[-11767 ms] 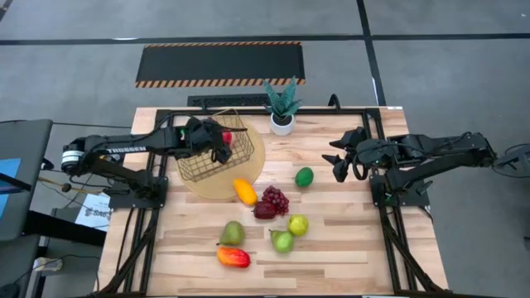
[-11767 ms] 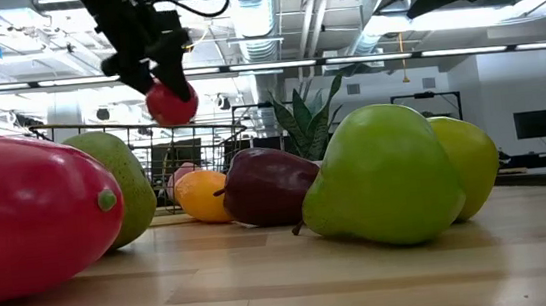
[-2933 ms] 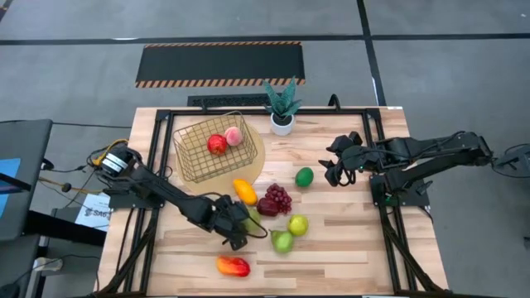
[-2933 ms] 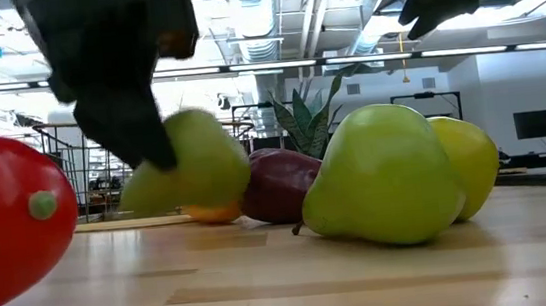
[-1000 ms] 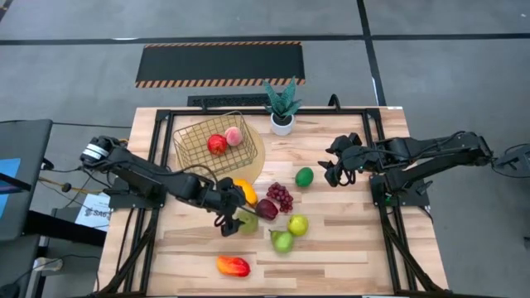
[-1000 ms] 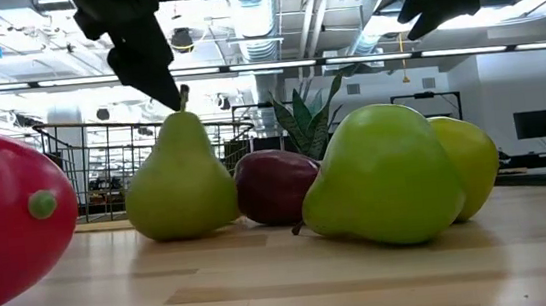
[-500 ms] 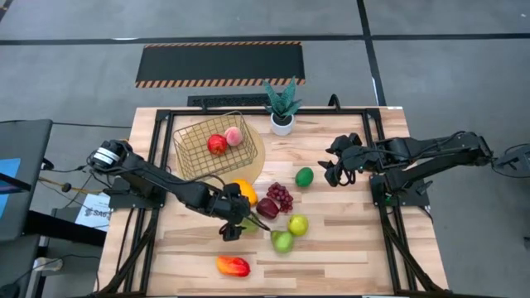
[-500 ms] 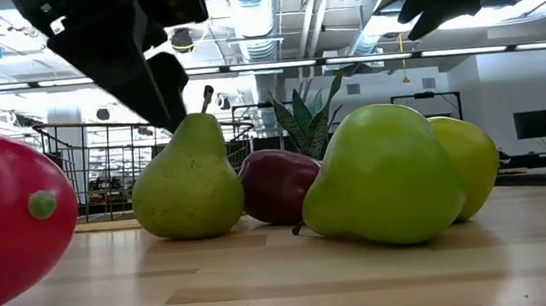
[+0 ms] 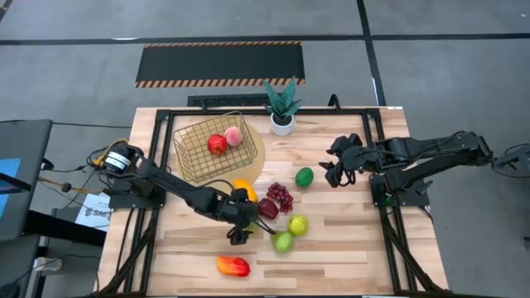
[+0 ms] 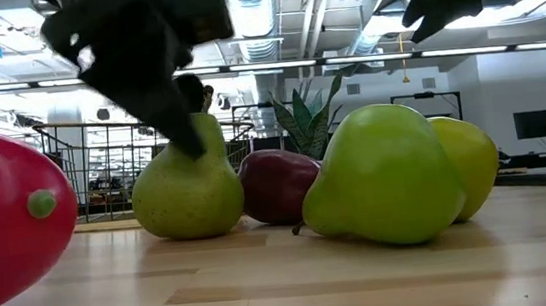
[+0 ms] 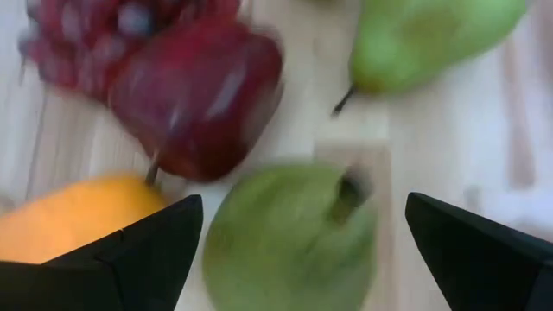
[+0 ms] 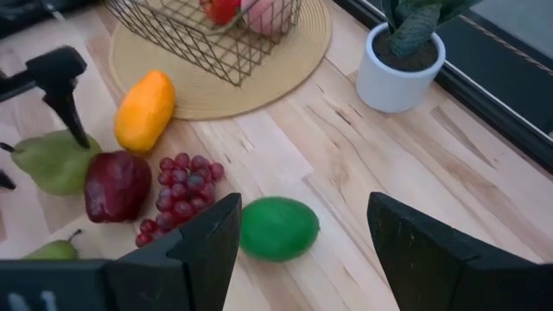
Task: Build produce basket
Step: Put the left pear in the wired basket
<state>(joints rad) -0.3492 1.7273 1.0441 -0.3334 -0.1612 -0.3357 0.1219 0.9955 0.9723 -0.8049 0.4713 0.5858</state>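
Note:
A green pear (image 10: 188, 186) stands upright on the table, beside a dark red apple (image 11: 194, 95). My left gripper (image 11: 302, 203) is open and comes down over the pear (image 11: 289, 233), one finger on each side of its neck. The gold wire basket (image 9: 199, 153) sits on a round mat at the far left and holds a red apple (image 9: 217, 144) and a peach (image 9: 234, 136). My right gripper (image 9: 331, 171) hangs open above the table's right half, to the right of the lime (image 12: 278, 228). My left gripper comes at the pear from above, slanting down. One finger (image 10: 174, 112) stands in front of the pear's neck in the low view. The wrist view shows both fingers apart from the fruit. I cannot tell whether either finger touches it.
Around the pear lie a yellow-orange mango (image 9: 244, 190), purple grapes (image 9: 279, 196), a yellow-green apple (image 9: 298, 224), a second green pear (image 9: 283, 241) and a red-orange mango (image 9: 233, 266). A potted plant (image 9: 282, 108) stands at the far edge.
My left gripper has come down and toward the near edge over the upright pear, rolling a little, and has stayed open. The pear has shifted slightly and its stem now leans to one side.

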